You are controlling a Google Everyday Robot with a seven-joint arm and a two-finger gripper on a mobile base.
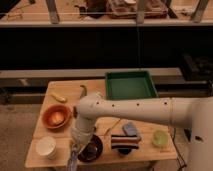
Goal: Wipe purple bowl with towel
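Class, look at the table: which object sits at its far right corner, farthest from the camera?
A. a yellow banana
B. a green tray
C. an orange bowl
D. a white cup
B: the green tray fills the table's far right corner, while the gripper hangs at the near left edge beside the purple bowl.

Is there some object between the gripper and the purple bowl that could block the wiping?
Nothing visible blocks it. The gripper hangs at the left rim of the purple bowl, at the table's front edge, with the towel under it. The white cup stands further left, and the striped bowl is right of the purple bowl.
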